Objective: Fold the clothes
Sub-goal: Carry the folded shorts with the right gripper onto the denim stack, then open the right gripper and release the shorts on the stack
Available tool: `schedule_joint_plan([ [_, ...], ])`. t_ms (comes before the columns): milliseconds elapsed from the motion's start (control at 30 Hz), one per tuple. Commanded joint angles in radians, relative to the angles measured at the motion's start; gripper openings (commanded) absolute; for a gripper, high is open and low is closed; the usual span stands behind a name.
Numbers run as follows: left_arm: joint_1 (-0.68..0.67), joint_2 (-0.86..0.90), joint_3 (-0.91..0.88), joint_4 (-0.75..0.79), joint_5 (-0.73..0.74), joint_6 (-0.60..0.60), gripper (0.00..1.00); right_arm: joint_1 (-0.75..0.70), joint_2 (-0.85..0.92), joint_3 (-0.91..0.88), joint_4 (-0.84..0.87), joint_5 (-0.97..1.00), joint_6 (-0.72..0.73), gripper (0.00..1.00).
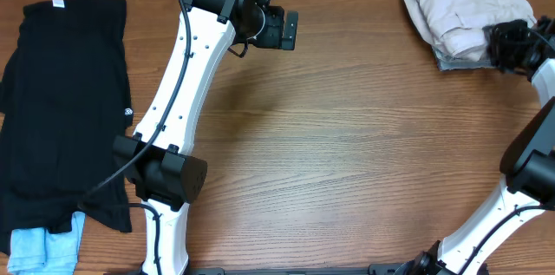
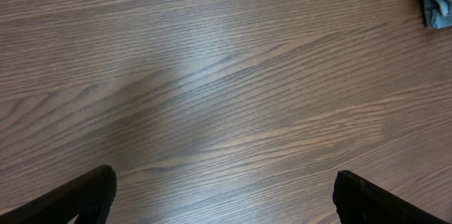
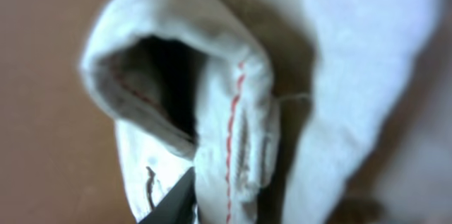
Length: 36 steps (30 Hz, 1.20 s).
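The beige shorts (image 1: 464, 10) lie bunched in a folded heap at the table's far right corner. My right gripper (image 1: 503, 45) is at the heap's right edge. In the right wrist view the shorts (image 3: 339, 61) fill the frame, with a folded hem and a red stitch line. One black finger of the right gripper (image 3: 212, 206) presses against that fold; the other finger is hidden by cloth. My left gripper (image 1: 288, 29) hangs over bare wood at the far middle, open and empty, its two fingertips wide apart in the left wrist view (image 2: 224, 196).
A large black T-shirt (image 1: 61, 101) lies flat along the left side, with a light-blue garment (image 1: 43, 247) at its near end. A bluish-grey cloth edge (image 1: 455, 63) shows under the shorts and in the left wrist view (image 2: 436, 1). The wooden table (image 1: 347, 153) spans the middle.
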<state>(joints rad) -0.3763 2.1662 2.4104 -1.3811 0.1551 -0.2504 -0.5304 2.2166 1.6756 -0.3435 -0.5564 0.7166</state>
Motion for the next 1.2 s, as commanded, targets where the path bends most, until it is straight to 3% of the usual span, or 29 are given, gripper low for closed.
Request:
schedule_joint_plan([
  [0,-0.004,-0.011,0.014,0.009,-0.009,0.026,1.0,-0.004,-0.097,0.026,-0.144,-0.014,-0.221,0.93],
  [33,-0.003,-0.011,0.014,0.01,-0.009,0.026,1.0,-0.004,-0.108,0.026,-0.179,-0.013,-0.273,1.0],
  [200,-0.003,-0.011,0.014,0.01,-0.01,0.027,1.0,-0.002,-0.211,0.026,-0.315,0.045,-0.479,1.0],
  [400,-0.003,-0.011,0.014,0.009,-0.01,0.027,1.0,0.043,-0.303,0.026,-0.23,0.059,-0.775,1.0],
  [467,-0.003,-0.011,0.014,0.01,-0.01,0.027,1.0,0.08,-0.296,0.026,-0.173,0.164,-0.831,1.0],
  [700,-0.003,-0.011,0.014,0.013,-0.016,0.027,1.0,0.191,-0.158,0.026,0.051,0.603,-0.83,1.0],
  [1000,-0.003,-0.011,0.014,0.013,-0.036,0.027,1.0,0.181,0.032,0.026,0.031,0.615,-0.818,1.0],
  [1167,-0.003,-0.011,0.014,0.013,-0.035,0.027,1.0,0.182,0.04,0.027,0.014,0.615,-0.785,1.0],
])
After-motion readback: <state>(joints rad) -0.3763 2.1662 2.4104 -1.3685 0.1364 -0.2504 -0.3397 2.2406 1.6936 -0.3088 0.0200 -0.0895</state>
